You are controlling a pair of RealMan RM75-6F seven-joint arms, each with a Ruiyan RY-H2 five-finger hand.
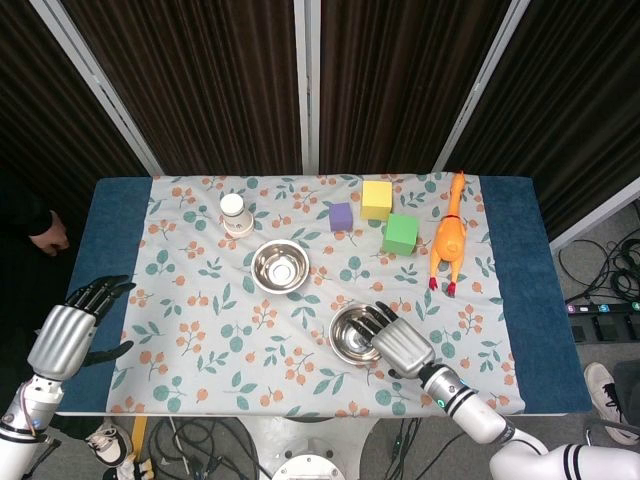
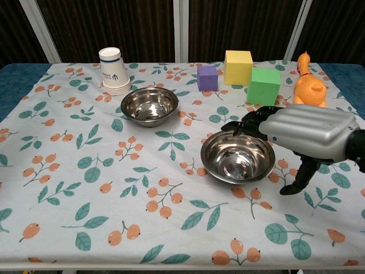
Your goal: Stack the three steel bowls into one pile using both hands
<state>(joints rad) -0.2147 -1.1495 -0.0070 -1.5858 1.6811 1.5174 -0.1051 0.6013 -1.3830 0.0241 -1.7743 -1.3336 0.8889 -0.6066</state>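
Right hand [image 2: 305, 132]: fingers spread, holding nothing, tips at stacked bowls [image 2: 236, 157] rim.
Left hand [image 1: 62, 338]: fingers apart, empty, off table edge.
Third bowl [image 2: 149, 106]: apart, near cups [image 2: 113, 71].

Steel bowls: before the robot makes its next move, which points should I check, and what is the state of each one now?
1. The pile sits level, one bowl inside the other: ok.
2. The right hand holds nothing: ok.
3. Its fingers are clear of the pile's far rim: cannot tell, they are spread right at it.
4. The third bowl stands upright and alone on the cloth: ok.
5. The left hand is open, holds nothing and is at the table's left edge: ok.
6. The paper cups stand apart from the third bowl, behind it: ok.
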